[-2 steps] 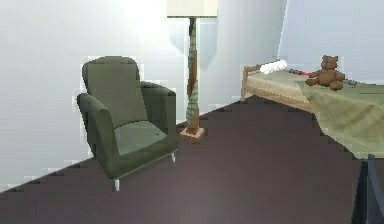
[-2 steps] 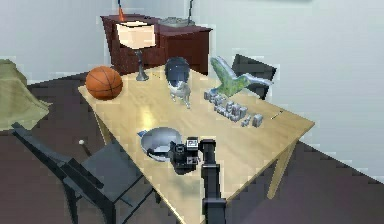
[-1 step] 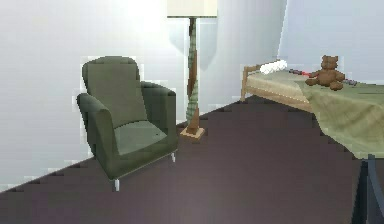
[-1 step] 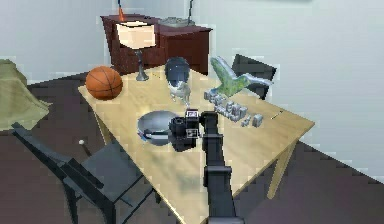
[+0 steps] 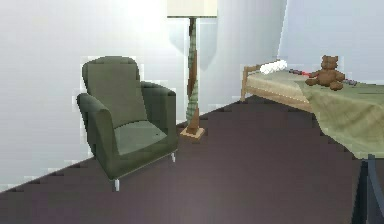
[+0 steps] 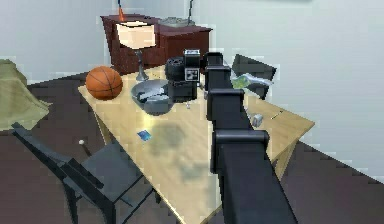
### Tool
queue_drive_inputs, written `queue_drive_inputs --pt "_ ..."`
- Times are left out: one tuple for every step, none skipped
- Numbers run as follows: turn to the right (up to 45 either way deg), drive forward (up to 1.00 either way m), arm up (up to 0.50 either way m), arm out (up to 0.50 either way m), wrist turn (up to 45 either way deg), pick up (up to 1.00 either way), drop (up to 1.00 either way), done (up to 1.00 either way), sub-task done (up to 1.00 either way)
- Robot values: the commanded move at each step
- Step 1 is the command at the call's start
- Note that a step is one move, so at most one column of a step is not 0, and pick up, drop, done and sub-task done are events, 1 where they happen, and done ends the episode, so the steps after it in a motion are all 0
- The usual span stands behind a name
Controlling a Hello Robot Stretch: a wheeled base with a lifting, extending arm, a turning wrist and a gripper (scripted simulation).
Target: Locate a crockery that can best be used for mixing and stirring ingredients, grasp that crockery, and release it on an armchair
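Arm side view: the arm (image 6: 245, 165) extends across the wooden table (image 6: 190, 150). The gripper (image 6: 173, 88) is at the arm's far end, where a grey bowl (image 6: 150, 97) stands on the tabletop, near a basketball (image 6: 103, 82). Whether the gripper holds anything cannot be determined. Forward view: a green armchair (image 5: 125, 110) stands by the wall, near a floor lamp (image 5: 192, 70).

Wooden table (image 6: 190, 150) carries a basketball (image 6: 104, 82), lamp (image 6: 137, 40), grey bowl (image 6: 152, 97) and small blue item (image 6: 144, 135).
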Motion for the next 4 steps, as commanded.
queue_drive_inputs --pt "0.0 0.0 0.0 0.0 -45.0 0.0 0.0 0.0 0.0" --pt "0.0 0.0 0.0 0.0 -45.0 0.0 0.0 0.0 0.0" --pt "0.0 0.0 0.0 0.0 -12.0 0.0 0.0 0.0 0.0" --pt "0.0 0.0 0.0 -0.32 0.0 0.0 0.0 0.0 0.0"
